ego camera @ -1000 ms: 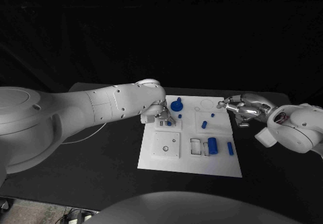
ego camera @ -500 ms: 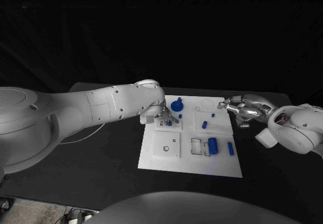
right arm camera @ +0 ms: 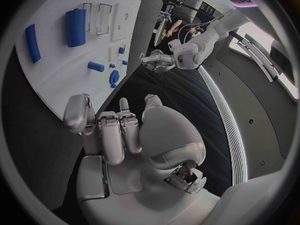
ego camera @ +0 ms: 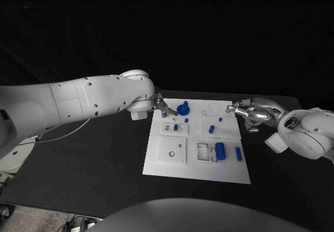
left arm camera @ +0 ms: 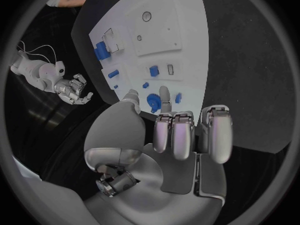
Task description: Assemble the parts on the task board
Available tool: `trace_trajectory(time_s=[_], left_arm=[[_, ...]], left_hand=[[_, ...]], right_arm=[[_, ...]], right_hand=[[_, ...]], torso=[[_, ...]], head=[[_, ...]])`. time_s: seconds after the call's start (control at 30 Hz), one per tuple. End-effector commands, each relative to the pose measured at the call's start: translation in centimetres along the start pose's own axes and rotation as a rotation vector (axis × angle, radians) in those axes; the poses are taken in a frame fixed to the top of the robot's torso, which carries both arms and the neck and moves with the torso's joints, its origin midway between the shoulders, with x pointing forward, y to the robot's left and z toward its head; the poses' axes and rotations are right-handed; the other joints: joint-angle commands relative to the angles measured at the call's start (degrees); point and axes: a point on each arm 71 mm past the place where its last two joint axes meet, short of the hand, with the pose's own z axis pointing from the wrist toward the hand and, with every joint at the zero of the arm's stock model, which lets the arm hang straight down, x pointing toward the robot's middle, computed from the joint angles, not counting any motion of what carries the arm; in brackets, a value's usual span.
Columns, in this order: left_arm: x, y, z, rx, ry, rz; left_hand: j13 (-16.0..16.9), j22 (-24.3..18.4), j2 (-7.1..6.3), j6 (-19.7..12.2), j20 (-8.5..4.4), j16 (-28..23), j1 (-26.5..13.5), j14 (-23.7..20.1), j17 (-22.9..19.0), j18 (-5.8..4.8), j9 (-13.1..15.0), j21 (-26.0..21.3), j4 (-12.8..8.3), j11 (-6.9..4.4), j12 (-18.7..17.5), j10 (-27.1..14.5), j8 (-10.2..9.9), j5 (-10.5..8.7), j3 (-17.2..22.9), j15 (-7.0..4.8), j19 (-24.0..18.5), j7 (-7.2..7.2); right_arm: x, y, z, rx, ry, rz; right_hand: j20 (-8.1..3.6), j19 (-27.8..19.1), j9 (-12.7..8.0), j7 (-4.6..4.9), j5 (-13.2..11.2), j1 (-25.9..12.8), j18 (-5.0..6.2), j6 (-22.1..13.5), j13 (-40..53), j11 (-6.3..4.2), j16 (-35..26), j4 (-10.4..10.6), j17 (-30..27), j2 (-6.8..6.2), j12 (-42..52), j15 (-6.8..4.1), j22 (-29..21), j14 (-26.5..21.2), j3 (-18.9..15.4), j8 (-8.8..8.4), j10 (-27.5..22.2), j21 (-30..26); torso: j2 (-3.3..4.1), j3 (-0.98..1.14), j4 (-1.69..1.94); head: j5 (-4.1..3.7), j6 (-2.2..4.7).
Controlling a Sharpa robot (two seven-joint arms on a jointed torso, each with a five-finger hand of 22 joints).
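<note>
— Left hand?

— Up at the far left corner of the white board, well above it. Wrist view: one finger stretched out, the others curled, nothing in them.

— Right hand?

— Off the board's right edge, near the far corner. Fingers part open, holding nothing.

— Parts?

— All on the board. Round blue knob just beside the left fingertips. Small blue piece in the little plate below it. Short peg mid-board, tiny bit near it. Big blue cylinder next to two rectangular slots, long thin bar at the right edge. Square plate with a hole on the left side.

— Anything blocking?

— The left arm covers the table's left side and the board's far left corner.

— Surface?

— Black table, dark room behind.
</note>
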Motion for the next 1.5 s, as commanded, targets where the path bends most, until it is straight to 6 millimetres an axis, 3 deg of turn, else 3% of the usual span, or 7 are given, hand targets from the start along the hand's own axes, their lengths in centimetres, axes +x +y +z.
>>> trace_trajectory(time_s=[0.03, 0.2, 0.3, 0.6, 0.83, 1.5], left_arm=[[-2.0, 0.3, -1.0, -0.044, -0.122, -0.037], [-3.8, 0.7, -1.0, -0.07, -0.146, -0.037], [-4.2, 0.9, -0.3, -0.107, -0.123, -0.03], [-3.6, 1.8, 3.3, -0.204, -0.048, -0.033], [-2.0, 1.2, 5.6, -0.184, -0.035, -0.033], [-0.4, 0.9, 7.5, -0.157, -0.006, -0.018]], left_hand=[[14.99, 13.02, 1.21, -0.16, -0.41, 0.14, 1.35, 5.91, 15.08, -0.27, 1.07, 0.47, -0.01, -0.53, 0.14, 5.91, 1.28, 3.26, -0.43, -0.44, 4.76, -0.5], [14.99, 13.45, 2.95, -0.78, -0.59, 0.14, 3.96, 5.91, 15.08, -0.38, 1.93, 0.79, -0.05, -0.79, 0.14, 5.91, 2.35, 9.99, -0.4, -0.63, 4.99, -0.74], [14.99, 13.47, 3.37, -1.01, -0.61, 0.14, 4.48, 5.91, 15.08, -0.39, 1.95, 0.8, -0.05, -0.8, 0.14, 5.91, 2.4, 11.04, -0.32, -0.65, 4.99, -0.74], [14.99, 13.62, 4.12, -0.91, -0.59, 0.14, 5.33, 5.91, 15.08, -0.43, 1.97, 0.92, -0.11, -0.78, 0.14, 5.91, 2.62, 11.4, -0.13, -0.61, 5.06, -0.77], [14.99, 13.77, 4.27, -1.06, -0.56, 0.14, 6.49, 5.91, 15.08, -0.47, 1.93, 1.03, -0.21, -0.78, 0.14, 5.91, 2.68, 12.16, 0.02, -0.59, 5.14, -0.78], [14.99, 13.54, 4.27, -1.32, -0.49, 0.14, 6.99, 5.91, 15.08, -0.39, 1.8, 0.82, -0.15, -0.65, 0.14, 5.91, 2.54, 12.23, -0.05, -0.47, 4.97, -0.63]], right_arm=[[0.1, 0.0, 0.0, -0.01, 0.004, -0.007], [0.3, 0.0, 0.1, -0.011, 0.012, -0.006], [0.3, 0.1, 0.1, -0.012, 0.016, -0.005], [0.4, 0.1, 0.0, -0.011, 0.022, -0.002], [0.5, 0.1, -0.1, -0.013, 0.028, 0.0], [0.7, 0.2, 0.1, -0.013, 0.035, -0.001]], right_hand=[[0.02, -0.38, -0.06, -0.05, -0.33, -0.6, 1.02, -0.33, 2.34, -0.14, -0.19, 0.16, 12.48, -0.09, -0.33, 0.21, 7.89, 2.96, 0.18, 0.2, 2.25, -0.37], [0.05, -0.3, -0.07, -0.1, 0.58, -1.01, 1.01, -0.44, 2.32, -0.16, -0.17, 0.07, 12.48, 0.05, -0.33, 0.23, 7.92, 2.97, 0.31, 0.24, 2.23, -0.35], [0.05, -0.27, -0.07, -0.11, 0.97, -1.08, 1.01, -0.47, 2.37, -0.18, -0.15, 0.05, 12.5, 0.04, -0.3, 0.23, 7.93, 2.99, 0.39, 0.26, 2.3, -0.34], [0.06, -0.38, -0.07, -0.11, 1.25, -1.21, 1.04, -0.48, 2.31, -0.18, -0.21, 0.1, 12.4, 0.09, -0.33, 0.23, 7.89, 2.89, 0.44, 0.28, 2.22, -0.48], [0.08, -0.44, -0.1, -0.14, 2.04, -1.39, 1.05, -0.56, 2.32, -0.19, -0.21, 0.06, 12.4, 0.13, -0.32, 0.22, 7.88, 2.89, 0.63, 0.29, 2.23, -0.57], [0.08, -0.4, -0.12, -0.15, 2.74, -1.29, 1.04, -0.63, 2.32, -0.21, -0.19, -0.02, 12.42, 0.0, -0.32, 0.22, 7.9, 2.9, 0.88, 0.3, 2.23, -0.56]], torso=[[-0.04, 0.02, -0.02], [0.09, -0.03, -0.14], [0.23, -0.07, -0.17], [0.29, -0.11, -0.22], [0.23, -0.13, -0.12], [0.17, -0.05, -0.1]], head=[[0.01, 0.0], [0.15, 0.0], [0.04, 0.0], [-0.21, 0.0], [-0.41, 0.0], [-0.19, 0.0]])
